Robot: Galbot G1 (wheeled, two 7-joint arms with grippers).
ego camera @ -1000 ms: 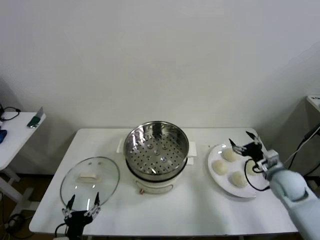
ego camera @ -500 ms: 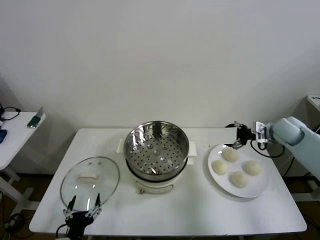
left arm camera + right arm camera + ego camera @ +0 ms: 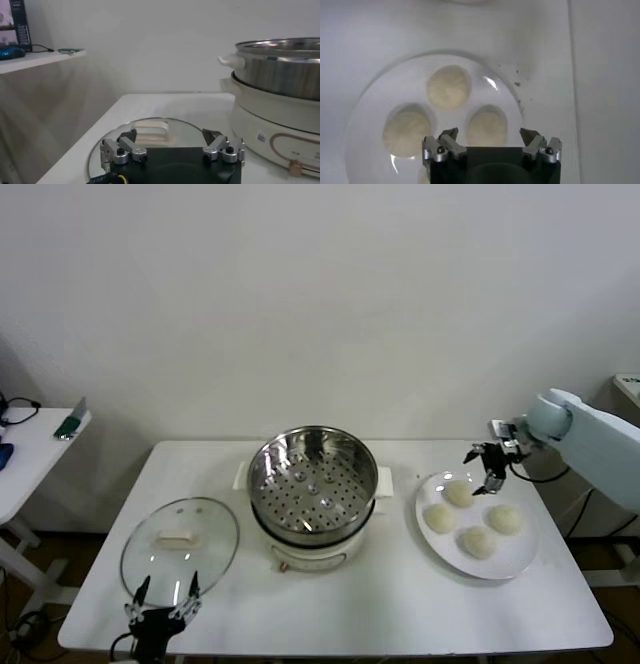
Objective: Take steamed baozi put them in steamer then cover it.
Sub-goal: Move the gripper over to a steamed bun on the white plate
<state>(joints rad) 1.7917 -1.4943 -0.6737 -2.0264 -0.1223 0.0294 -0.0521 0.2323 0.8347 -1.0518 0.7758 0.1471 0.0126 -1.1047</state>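
The right hand (image 3: pixel 487 465) hovered spread and empty just above the baozi (image 3: pixel 449 88) on the plate (image 3: pixel 520 556). The steamer (image 3: pixel 312 476) bore no readable writing. The left hand (image 3: pixel 165 593) waited spread beside the cover (image 3: pixel 180 540).

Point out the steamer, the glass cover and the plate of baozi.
steamer (image 3: pixel 312 484), head view, perforated tray inside.
cover (image 3: pixel 179 537), head view, its cream handle.
plate (image 3: pixel 520 559), head view, bare near rim.

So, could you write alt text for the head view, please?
The right gripper hangs open above four buns on a white plate. The empty steamer stands mid-table, its glass lid lying left, by the left gripper.
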